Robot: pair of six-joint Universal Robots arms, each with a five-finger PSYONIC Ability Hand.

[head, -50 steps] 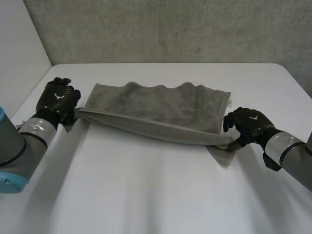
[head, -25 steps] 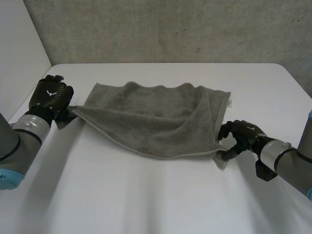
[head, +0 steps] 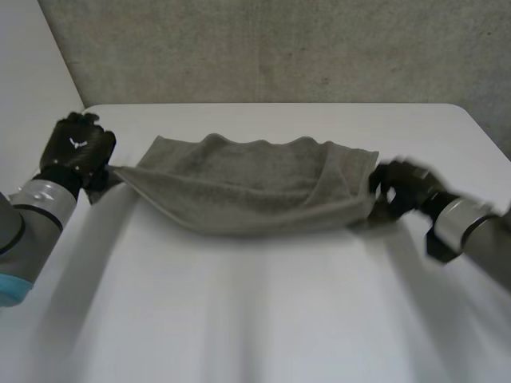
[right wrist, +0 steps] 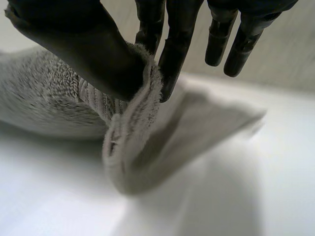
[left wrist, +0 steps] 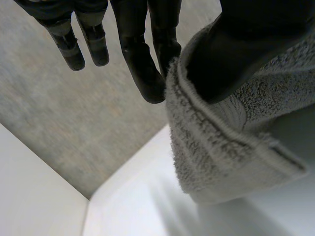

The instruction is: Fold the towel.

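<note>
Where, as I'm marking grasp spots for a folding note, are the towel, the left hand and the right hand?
towel (head: pixel 247 187): head view, middle of its upper layer.
left hand (head: pixel 77 150): head view, back of the hand, at one end of the towel.
right hand (head: pixel 402 183): head view, back of the hand, at the opposite end.

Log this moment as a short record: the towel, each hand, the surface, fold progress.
item: grey towel, far edge on the table, near edge lifted between the hands
left: left hand pinches a towel corner between thumb and fingers
right: right hand pinches the opposite corner the same way
surface: white table
fold: not yet laid down
</note>
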